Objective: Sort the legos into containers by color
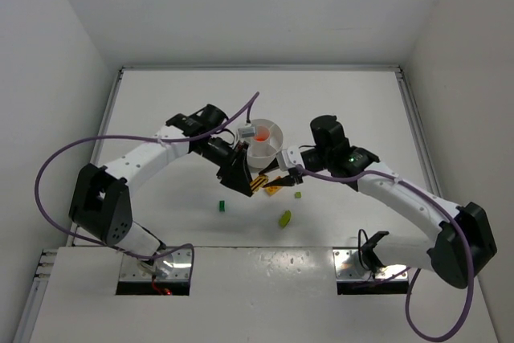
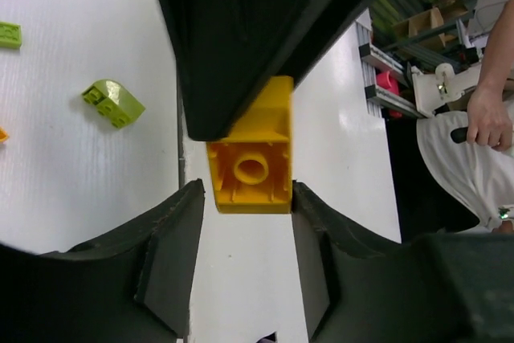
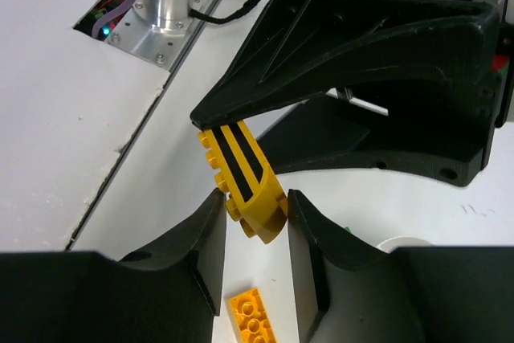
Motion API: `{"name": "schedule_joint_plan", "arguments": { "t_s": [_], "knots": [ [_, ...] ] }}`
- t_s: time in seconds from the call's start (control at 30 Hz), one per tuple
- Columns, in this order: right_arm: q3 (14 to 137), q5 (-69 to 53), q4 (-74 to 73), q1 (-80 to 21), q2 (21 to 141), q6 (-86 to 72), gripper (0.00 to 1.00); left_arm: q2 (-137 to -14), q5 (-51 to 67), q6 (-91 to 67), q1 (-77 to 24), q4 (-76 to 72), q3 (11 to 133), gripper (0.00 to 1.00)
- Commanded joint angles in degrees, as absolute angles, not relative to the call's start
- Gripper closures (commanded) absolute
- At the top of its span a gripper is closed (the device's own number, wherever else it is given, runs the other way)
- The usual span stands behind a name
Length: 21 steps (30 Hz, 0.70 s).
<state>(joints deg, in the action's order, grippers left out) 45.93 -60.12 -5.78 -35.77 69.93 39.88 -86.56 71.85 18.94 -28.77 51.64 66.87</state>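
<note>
A yellow brick with black stripes [image 1: 261,183] hangs above the table between both grippers. My left gripper [image 1: 250,182] is letting go of one end; in the left wrist view the brick's hollow underside [image 2: 250,154] sits between my fingertips [image 2: 247,198]. My right gripper [image 1: 271,180] is shut on the other end [image 3: 255,198], its fingers [image 3: 255,208] on either side. The round white dish [image 1: 277,130] lies just behind, with red-orange pieces [image 1: 261,136] in it. Its other sections look empty.
A yellow-orange flat brick [image 1: 274,191] lies under the grippers, also in the right wrist view [image 3: 255,320]. A green brick [image 1: 222,206], a lime brick [image 1: 285,218] and a small lime bit [image 1: 297,194] lie on the table nearer the arm bases. Lime bricks [image 2: 112,103] show in the left wrist view.
</note>
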Motion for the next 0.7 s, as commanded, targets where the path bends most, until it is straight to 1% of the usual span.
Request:
{"name": "schedule_joint_plan", "arguments": {
  "t_s": [0.0,0.03,0.07,0.13,0.17,0.23,0.47,0.57,0.63,0.67],
  "knots": [
    [49.39,-64.86,-6.14,-37.35,67.94,40.34,0.82,-87.28,71.37,20.83,-27.42,49.83,66.8,0.46],
    [49.39,-64.08,-6.15,-37.35,67.94,39.82,0.88,-87.28,71.37,20.83,-26.81,49.83,66.8,0.41],
    [49.39,-63.38,-6.76,-37.96,67.94,39.81,0.9,-86.67,70.85,19.44,-25.94,49.05,66.1,0.34],
    [49.39,-61.88,-6.77,-37.97,67.33,38.42,0.96,-85.26,69.88,18.11,-24.97,46.85,65.48,0.28],
    [48.7,-61.18,-6.25,-37.97,66.72,37.54,0.97,-84.73,69.87,18.11,-24.44,46.32,65.48,0.06],
    [48.08,-59.43,-5.71,-37.97,66.19,36.13,1.0,-83.67,68.99,17.23,-22.25,45.01,64.43,0.01],
    [46.41,-54.24,-6.42,-36.74,65.04,28.14,1.0,-77.97,67.07,13.37,-12.58,40.53,61.96,0.01],
    [44.83,-47.06,-3.88,-36.74,65.65,23.06,1.0,-73.59,63.38,8.98,-8.45,34.65,58.72,0.0],
    [42.99,-42.39,1.74,-36.74,67.14,19.79,1.0,-71.12,60.4,5.29,-6.07,29.83,56.26,0.0],
    [42.98,-37.75,3.58,-36.74,67.76,17.43,1.0,-68.67,59.25,3.97,-5.54,28.32,55.47,0.0]
  ]
}}
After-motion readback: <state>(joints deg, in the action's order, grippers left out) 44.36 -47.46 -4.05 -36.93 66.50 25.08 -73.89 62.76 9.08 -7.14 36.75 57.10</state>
